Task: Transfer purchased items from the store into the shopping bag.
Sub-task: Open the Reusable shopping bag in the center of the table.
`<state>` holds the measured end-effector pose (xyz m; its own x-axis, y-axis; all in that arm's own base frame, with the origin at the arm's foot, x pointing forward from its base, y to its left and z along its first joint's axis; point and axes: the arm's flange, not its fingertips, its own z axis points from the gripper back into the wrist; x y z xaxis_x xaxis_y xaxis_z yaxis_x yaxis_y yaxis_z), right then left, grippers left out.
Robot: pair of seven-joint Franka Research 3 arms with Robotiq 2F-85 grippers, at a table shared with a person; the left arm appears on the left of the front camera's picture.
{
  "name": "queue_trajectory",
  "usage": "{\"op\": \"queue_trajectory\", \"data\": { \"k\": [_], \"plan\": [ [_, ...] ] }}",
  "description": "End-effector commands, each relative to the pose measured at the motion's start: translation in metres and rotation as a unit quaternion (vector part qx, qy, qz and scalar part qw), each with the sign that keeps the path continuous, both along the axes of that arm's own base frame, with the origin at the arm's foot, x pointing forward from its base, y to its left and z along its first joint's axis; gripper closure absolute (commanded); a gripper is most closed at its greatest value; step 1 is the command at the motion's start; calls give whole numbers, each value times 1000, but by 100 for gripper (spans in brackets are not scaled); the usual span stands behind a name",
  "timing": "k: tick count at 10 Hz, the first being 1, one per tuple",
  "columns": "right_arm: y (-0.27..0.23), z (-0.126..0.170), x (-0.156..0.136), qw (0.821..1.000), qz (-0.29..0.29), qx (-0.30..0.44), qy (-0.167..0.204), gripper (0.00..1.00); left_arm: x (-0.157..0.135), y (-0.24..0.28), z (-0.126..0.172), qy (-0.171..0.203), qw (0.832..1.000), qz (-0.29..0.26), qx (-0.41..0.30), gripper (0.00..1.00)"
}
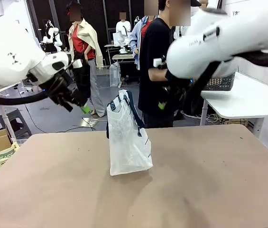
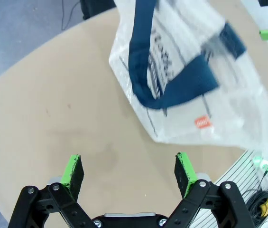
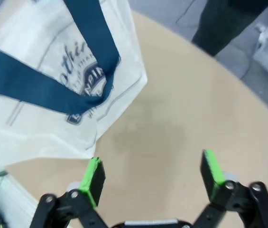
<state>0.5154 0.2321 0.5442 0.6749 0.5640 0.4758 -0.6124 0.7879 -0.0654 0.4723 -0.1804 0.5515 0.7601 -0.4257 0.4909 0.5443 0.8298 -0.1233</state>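
Both tools are released and carry nothing. Your left gripper [image 2: 129,168] holds its 2 green pads spread wide above bare table [image 1: 209,190]. Your right gripper [image 3: 152,173] is spread just as wide.

The shopping bag [image 1: 129,142] stands upright on the table between the 2 grippers and below them. From the left gripper it sits ahead of the fingertips and off to one side. Its navy handles [image 2: 171,85] hang down over its sides and a small red label [image 2: 201,122] faces the tool. From the right gripper it lies ahead and to the other side, with the printed face turned toward the pads.

Here is what could go wrong:
- The bag looks thin and stands with nothing visibly propping it, so a finger brushing its side would likely tip it or push it along the smooth table.
- The handles hang outside the opening, so a pinch aimed there may catch loose film and collapse the mouth.
- Both arms closing on 1 narrow target could meet each other.
- A person [image 1: 152,71] stands close beyond the right gripper, so a wide swing there risks contact.
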Motion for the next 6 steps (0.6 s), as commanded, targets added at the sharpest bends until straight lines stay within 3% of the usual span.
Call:
{"op": "queue_trajectory", "data": {
  "k": [1, 2, 4, 5, 6],
  "plan": [
    [34, 29, 32, 1000, -4, -8, 4, 0, 24, -19, 8, 4, 1000, 0, -12, 0],
    [50, 48, 48, 1000, -3, -11, 8, 0, 37, -23, 15, 1, 1000, 5, -18, 0],
    [78, 55, 67, 1000, 11, -17, 18, 0, 54, -28, 22, -9, 999, 10, -40, 0],
    [48, 53, 32, 1000, 6, -1, 0, 0, 35, -25, 14, -8, 1000, 2, -12, 0],
    [48, 53, 32, 1000, 6, -1, 0, 0, 35, -25, 14, -8, 1000, 2, -12, 0]
  ]
}}
